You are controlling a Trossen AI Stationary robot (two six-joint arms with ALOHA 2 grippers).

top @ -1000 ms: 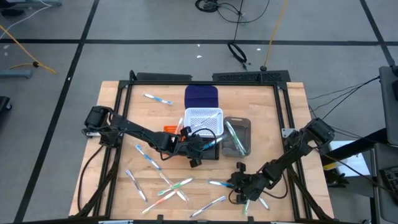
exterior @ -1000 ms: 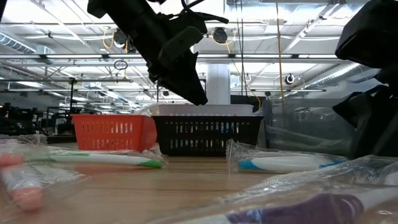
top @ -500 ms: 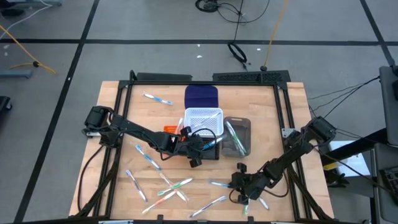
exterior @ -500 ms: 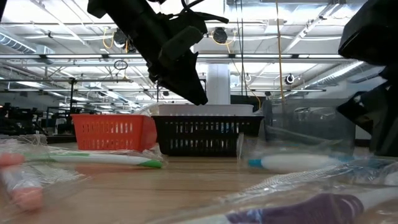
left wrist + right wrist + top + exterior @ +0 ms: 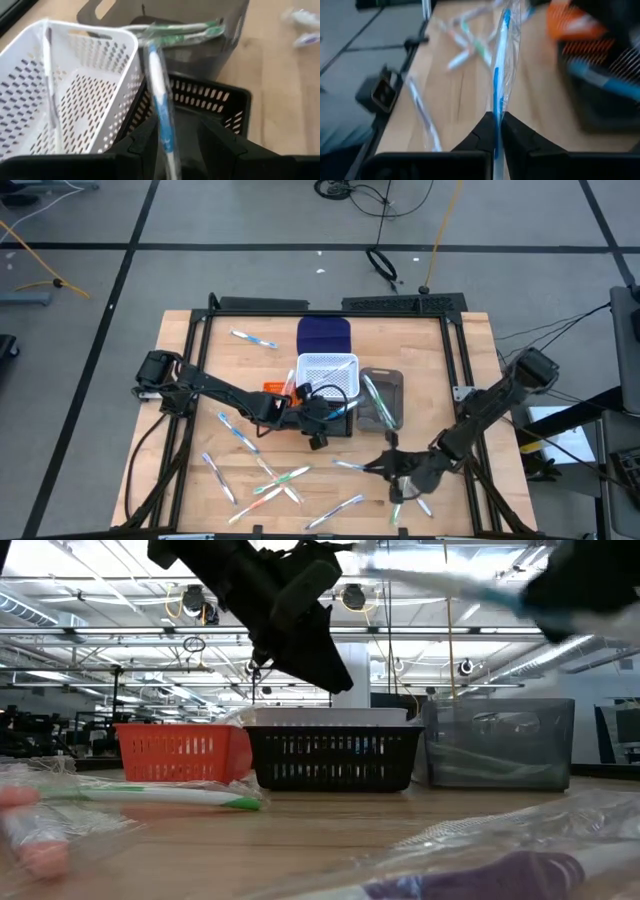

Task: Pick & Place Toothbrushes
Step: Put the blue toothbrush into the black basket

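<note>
High view: left tool [image 5: 318, 428] sits over the black bin [image 5: 335, 423], just beside the white bin [image 5: 328, 373] and w/ the orange bin [image 5: 274, 389] on its other side. Right tool [image 5: 395, 468] is in front of the grey bin [image 5: 381, 399], gripping a blue toothbrush [image 5: 350, 467] that sticks out sideways from it. More toothbrushes [image 5: 270, 480] lie loose on the tabletop [image 5: 190, 380], well apart from the left tool; a few [image 5: 415, 502] lie just beside the right tool. Grip on either tool is too small to read here.

Low view: left tool [image 5: 325, 655] hangs above the black bin [image 5: 332, 756]; orange bin [image 5: 180, 751] to one side, grey bin [image 5: 497, 743] to the other. A wrapped green-tipped toothbrush [image 5: 160, 796] lies flat on the tabletop in front of the orange bin. Right tool's toothbrush [image 5: 445, 585] shows as a blur high up, clear of the tabletop — height the top view doesn't give.

Left wrist view: left tool [image 5: 172, 150] is part open and empty; a wrapped blue toothbrush [image 5: 160, 100] lies past the fingers in the black bin [image 5: 220, 105]. White bin [image 5: 65, 95] just beside holds one toothbrush [image 5: 50, 85]; grey bin [image 5: 200, 45] beyond holds green ones [image 5: 180, 30].

Right wrist view: right tool [image 5: 496, 130] is pinched tight on a wrapped blue toothbrush [image 5: 502, 55], held above the tabletop; loose toothbrushes [image 5: 465, 45] lie beyond it, blurred.
</note>
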